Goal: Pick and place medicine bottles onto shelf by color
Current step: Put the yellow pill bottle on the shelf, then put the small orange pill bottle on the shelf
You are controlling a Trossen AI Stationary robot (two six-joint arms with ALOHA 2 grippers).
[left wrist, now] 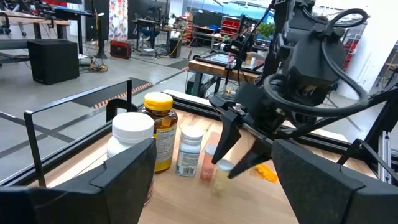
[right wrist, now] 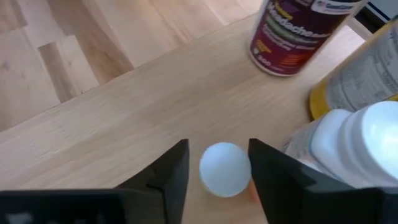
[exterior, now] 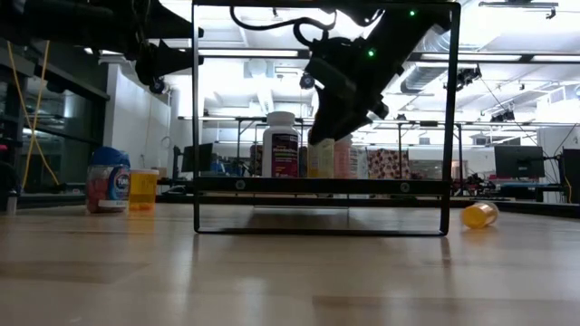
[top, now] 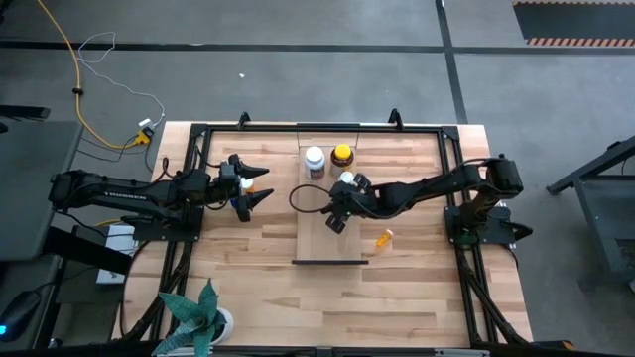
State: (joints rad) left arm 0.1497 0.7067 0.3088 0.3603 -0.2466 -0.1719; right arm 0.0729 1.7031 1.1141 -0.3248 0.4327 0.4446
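The shelf [top: 319, 238] is a light plank with a dark strip at its near end. At its far end stand a white-capped bottle [top: 315, 159], an amber yellow-capped bottle [top: 342, 154] and another white bottle [top: 347, 180]. My right gripper [right wrist: 217, 171] is open and points down over the shelf. Its fingers stand on either side of a tiny white-capped orange bottle [right wrist: 224, 169] that stands upright on the shelf. Another tiny orange bottle [top: 383, 238] lies on its side on the table, right of the shelf. My left gripper [top: 264, 186] is open and empty, left of the shelf. My right gripper comes from above, with one finger on each side of the tiny bottle's white cap [right wrist: 214, 163]. One finger [right wrist: 264, 171] stands right against the cap and the other shows a narrow gap. I cannot tell whether either finger touches it.
A blue-capped bottle [exterior: 109, 179] and a small orange bottle [exterior: 142, 188] stand on the table to the left, near my left gripper. A potted plant [top: 198, 315] stands at the table's near left corner. A black frame [top: 298, 127] runs along the table's far edge.
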